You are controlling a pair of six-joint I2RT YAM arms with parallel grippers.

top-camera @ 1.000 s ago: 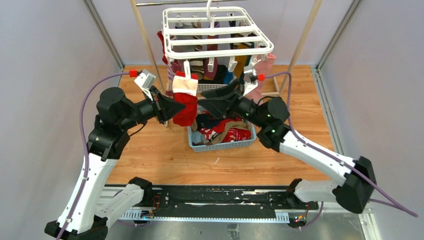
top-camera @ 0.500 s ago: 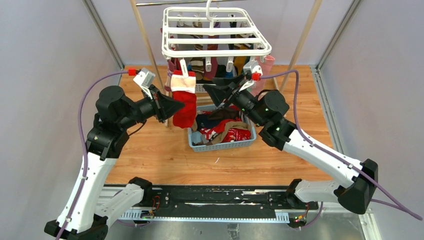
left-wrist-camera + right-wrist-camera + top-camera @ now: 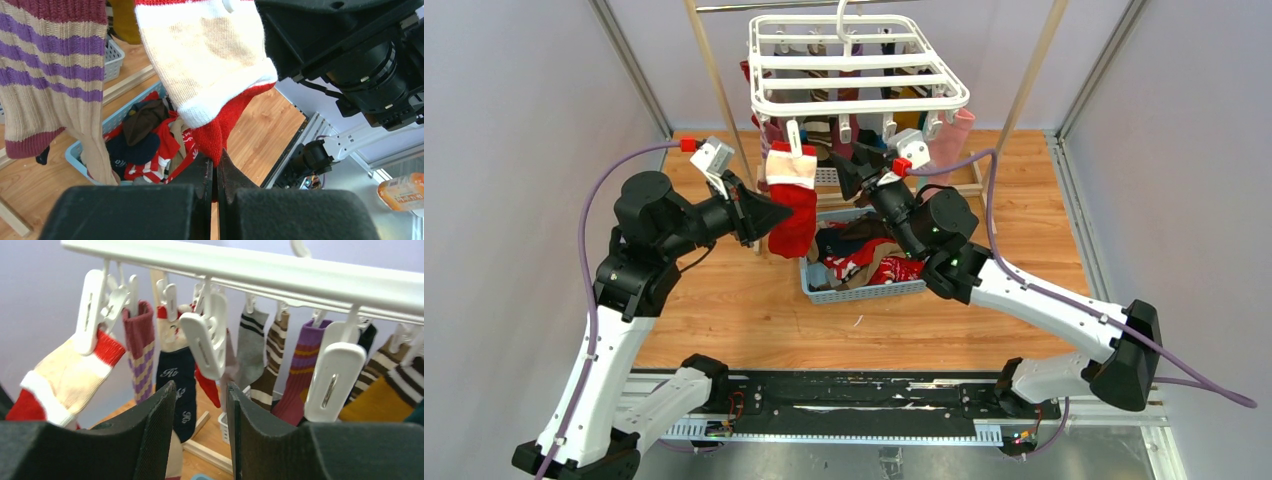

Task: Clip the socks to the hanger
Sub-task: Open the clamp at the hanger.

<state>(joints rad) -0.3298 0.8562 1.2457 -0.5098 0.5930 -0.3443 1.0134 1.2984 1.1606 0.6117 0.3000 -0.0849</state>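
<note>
Over the wooden tabletop (image 3: pixel 724 300), the red sock (image 3: pixel 794 205) hangs clipped to the hanger (image 3: pixel 864 104), middle pinched tight in the left gripper (image 3: pixel 216 167). Right gripper (image 3: pixel 200 387) is partly open just beneath a free clip (image 3: pixel 207 340), with the basket (image 3: pixel 864 291) below.

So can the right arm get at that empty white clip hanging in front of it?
Probably yes: the right end effector is open, the empty clip hangs just past its fingers, nothing between.

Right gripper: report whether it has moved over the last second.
Yes. The right gripper has shifted from above the blue basket up-image, toward the hanger and its clips.
</note>
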